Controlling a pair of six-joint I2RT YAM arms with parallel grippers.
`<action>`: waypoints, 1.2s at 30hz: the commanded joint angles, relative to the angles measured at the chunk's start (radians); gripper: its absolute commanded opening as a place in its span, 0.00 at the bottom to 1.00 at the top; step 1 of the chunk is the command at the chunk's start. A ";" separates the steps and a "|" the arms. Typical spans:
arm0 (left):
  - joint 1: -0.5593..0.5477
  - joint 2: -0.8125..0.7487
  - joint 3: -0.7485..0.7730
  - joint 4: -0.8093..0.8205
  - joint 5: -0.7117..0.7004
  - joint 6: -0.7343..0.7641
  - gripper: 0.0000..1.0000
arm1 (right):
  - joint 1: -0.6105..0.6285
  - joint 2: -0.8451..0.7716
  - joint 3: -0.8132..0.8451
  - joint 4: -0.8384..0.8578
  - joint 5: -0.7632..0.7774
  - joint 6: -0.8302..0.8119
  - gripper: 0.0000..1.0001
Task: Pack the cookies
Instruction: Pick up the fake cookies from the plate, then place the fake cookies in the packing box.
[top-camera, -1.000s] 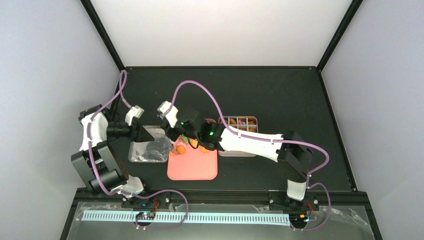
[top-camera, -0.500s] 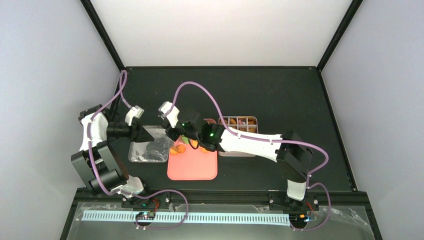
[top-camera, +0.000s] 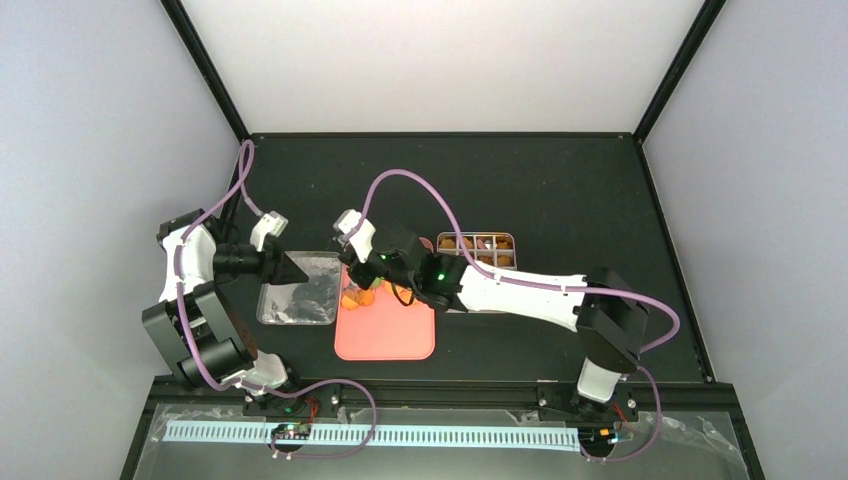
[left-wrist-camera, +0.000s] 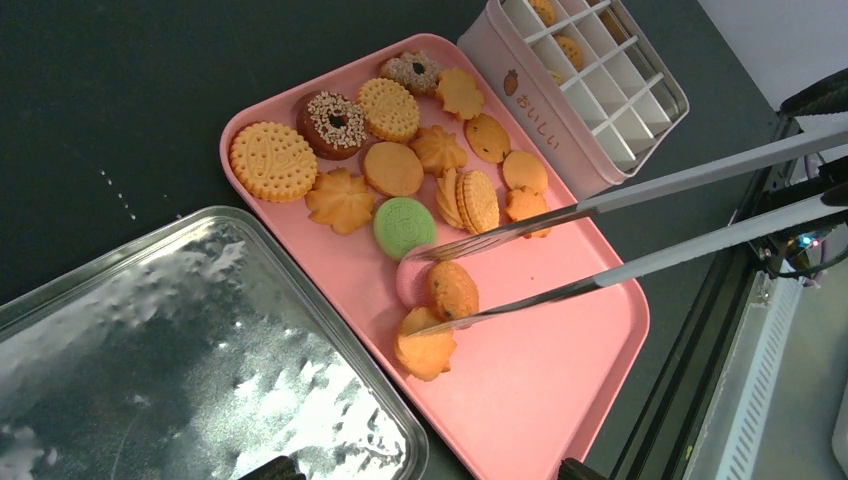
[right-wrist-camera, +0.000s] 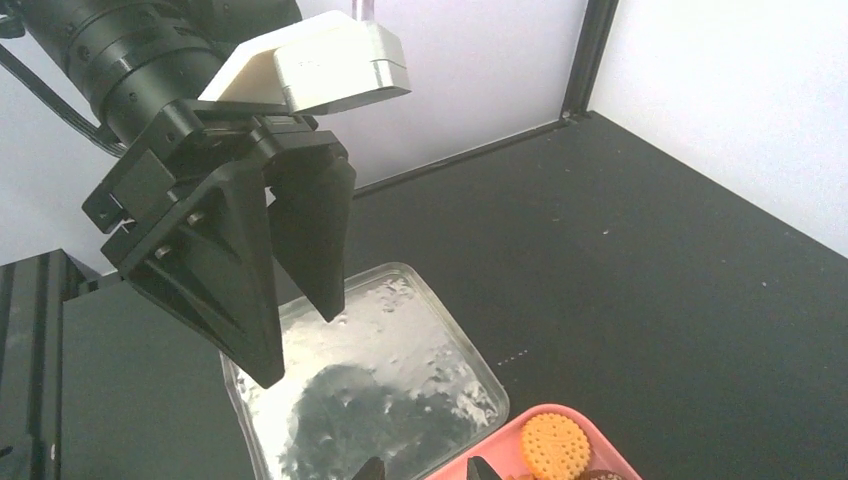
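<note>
The cookies (left-wrist-camera: 390, 168) lie spread over the far half of a pink tray (left-wrist-camera: 560, 400); most are orange, with one green round and two brown rings. A long pair of metal tongs (left-wrist-camera: 600, 205) reaches in from the right arm's side. Its tips pinch an orange cookie (left-wrist-camera: 452, 290) that sits over a pink one, next to an orange flower cookie (left-wrist-camera: 425, 350). My right gripper (top-camera: 358, 283) hangs over the tray's left part. In the right wrist view only its dark fingertips (right-wrist-camera: 372, 468) show. My left gripper (right-wrist-camera: 300, 348) hovers open over a silver tray (right-wrist-camera: 400, 380), holding nothing.
A white gridded tin (left-wrist-camera: 560, 120) holding a few cookies stands just past the pink tray, at its right in the top view (top-camera: 478, 243). The silver tray (top-camera: 295, 300) lies against the pink tray's left side. Black frame posts border the dark table.
The right arm's wrist has shifted to the right and toward the near edge over the pink tray, and its jaws closed a little. The left arm has not moved.
</note>
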 joint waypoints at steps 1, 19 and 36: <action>0.009 -0.013 0.023 -0.020 0.018 0.038 0.68 | 0.003 -0.073 -0.011 -0.008 0.058 0.004 0.03; 0.009 -0.010 0.023 -0.025 0.020 0.043 0.68 | -0.069 -0.363 -0.137 -0.043 0.204 -0.020 0.01; 0.009 -0.002 0.023 -0.031 0.029 0.052 0.68 | -0.275 -0.616 -0.408 -0.104 0.305 0.032 0.01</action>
